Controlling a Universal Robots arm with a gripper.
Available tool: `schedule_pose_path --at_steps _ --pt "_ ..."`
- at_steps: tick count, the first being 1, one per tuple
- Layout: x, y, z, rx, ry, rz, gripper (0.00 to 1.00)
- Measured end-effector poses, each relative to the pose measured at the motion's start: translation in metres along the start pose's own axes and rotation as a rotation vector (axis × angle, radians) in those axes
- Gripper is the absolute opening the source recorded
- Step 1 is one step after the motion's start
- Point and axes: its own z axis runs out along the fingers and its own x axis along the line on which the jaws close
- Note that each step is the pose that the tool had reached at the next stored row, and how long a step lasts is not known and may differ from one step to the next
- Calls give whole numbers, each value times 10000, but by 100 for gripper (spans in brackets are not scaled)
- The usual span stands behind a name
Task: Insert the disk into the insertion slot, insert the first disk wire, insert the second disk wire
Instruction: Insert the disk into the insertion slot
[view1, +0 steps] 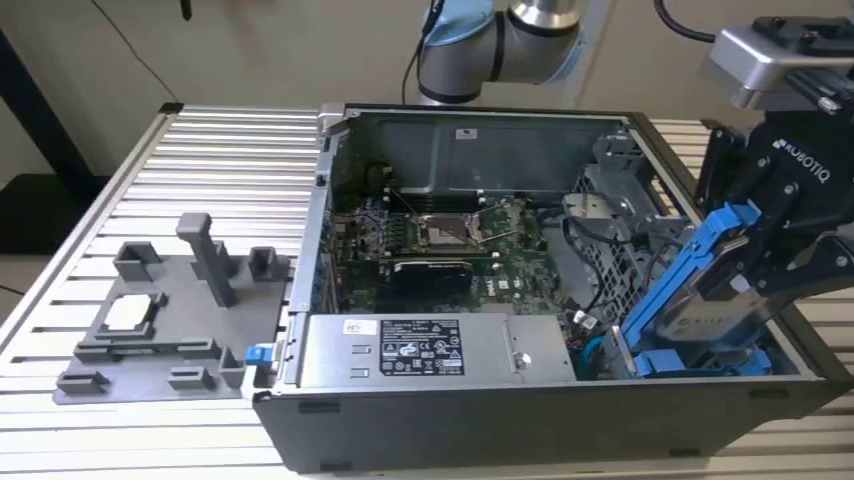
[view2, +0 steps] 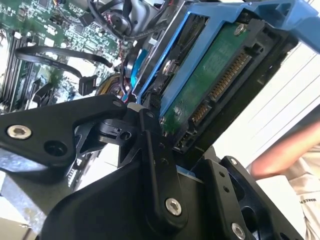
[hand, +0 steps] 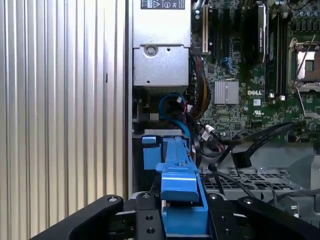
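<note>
Exterior view: black tool (view1: 754, 265) clamped on silver-grey hard drive in blue plastic carrier (view1: 701, 315), tilted over open PC case (view1: 534, 430); second wrist view: its green circuit board (view2: 207, 87) w/ connectors.

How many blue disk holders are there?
2. One clips around the disk, held tilted by the gripper at the exterior view's right; the second blue holder sits low in the case beneath it. Others may be hidden.

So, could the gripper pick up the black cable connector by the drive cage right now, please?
Probably not: the gripper is clamped on the disk, held tilted over the computer case, so it has no free grip for the black cable connector.
</note>
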Motion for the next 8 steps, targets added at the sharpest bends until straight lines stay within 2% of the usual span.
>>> schedule_pose_path --at_steps 8 --pt "-1 -14 145 1 2 -51 33"
